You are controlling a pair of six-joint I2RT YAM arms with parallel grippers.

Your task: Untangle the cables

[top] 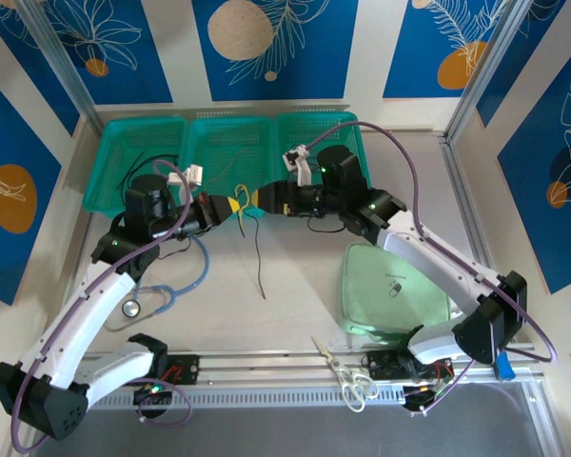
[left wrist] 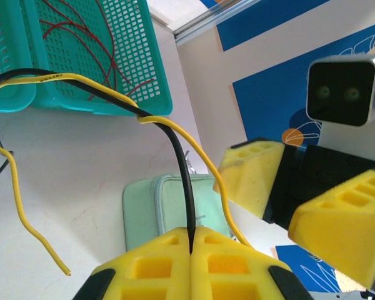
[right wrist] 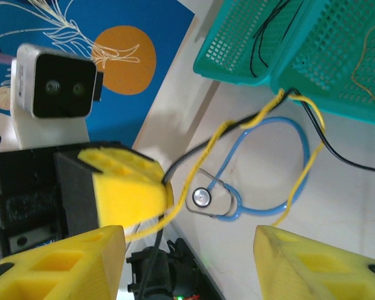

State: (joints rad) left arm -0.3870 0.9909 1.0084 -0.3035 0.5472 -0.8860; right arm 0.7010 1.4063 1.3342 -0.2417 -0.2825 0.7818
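- Spreading beneath everything, a pale table (top: 285, 305) is carrying all the items listed.
- Three teal baskets (top: 230, 133) are sitting side by side along the table's far edge. Red cables (left wrist: 81, 34) are lying loose in one of them, as the left wrist view shows.
- A flat light-green pouch (top: 371, 295) is lying on the right half of the table, beside the right arm.
- A blue stethoscope (right wrist: 202, 198) is lying on the left half, its tube curling in a loop.
- Scissors (top: 347, 376) with pale handles are lying at the near edge, between the two arm bases.
- The right gripper (right wrist: 187, 240) is standing with its jaws spread apart, grasping nothing, just beside the left gripper (left wrist: 192, 234) in front of the middle basket.
- The left gripper is clenching the black cable (left wrist: 186, 187), its yellow fingers pressed together on it.
- The black cable is rising from that grip and crossing the yellow cable (left wrist: 15, 194) near the basket's edge.
- The yellow cable is running down beside the clenched fingers, though whether it is pinched too cannot be told. Its free end is hanging loose over the table.
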